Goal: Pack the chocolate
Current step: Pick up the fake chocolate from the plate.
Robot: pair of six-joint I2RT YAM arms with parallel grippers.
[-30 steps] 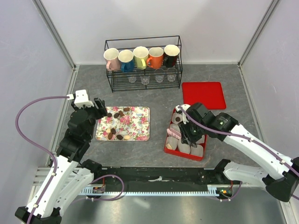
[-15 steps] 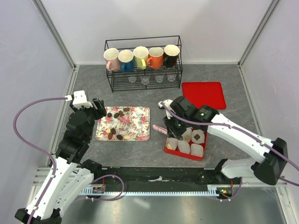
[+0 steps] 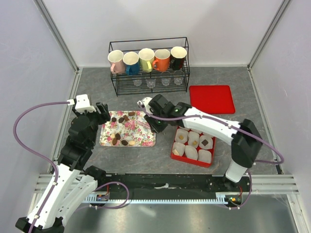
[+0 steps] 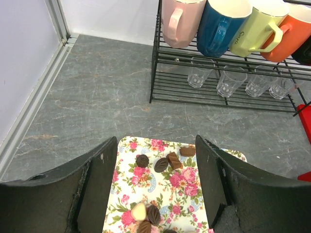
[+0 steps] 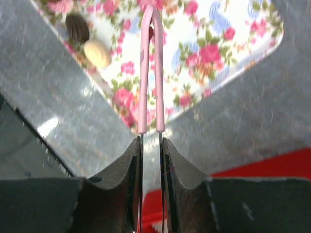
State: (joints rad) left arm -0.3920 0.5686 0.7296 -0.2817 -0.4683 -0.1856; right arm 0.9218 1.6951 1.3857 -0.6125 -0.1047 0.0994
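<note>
Top view: grey stone-look worktop (image 3: 242, 108), pale walls, aluminium corner posts. Black wire rack (image 3: 148, 80) at the far side carries five mugs (pink, blue, yellow, orange, dark) with four clear glasses on its lower shelf. One flat red square lid (image 3: 212, 98) lies right of the rack. One rectangular flower-print tray (image 3: 146, 138) sits mid-worktop and carries most of the small brown and cream chocolates (image 3: 121, 119): four in a far cluster and roughly five in a near one. One red box (image 3: 173, 154), just right of the tray, has nine white crinkled paper cups (image 3: 191, 152) in three rows of three. The three middle-row cups each hold one chocolate. Left tool (image 3: 104, 112) is at the tray's far-left corner. Right tool (image 3: 153, 125) reaches over the tray's right part.

Left wrist view: left tool's fingers stand wide apart, nothing between them, tray below. Eight chocolates are visible, four dark ones ahead, one cream and three brown nearer. Rack, mugs and four glasses are beyond.

Right wrist view: right tool's fingers are clamped on pink tongs (image 5: 148, 73), whose arms are pressed together. The tongs' tip is over the tray's print. One dark and one cream chocolate lie at the upper left. A dark speck at the tip is unclear.
</note>
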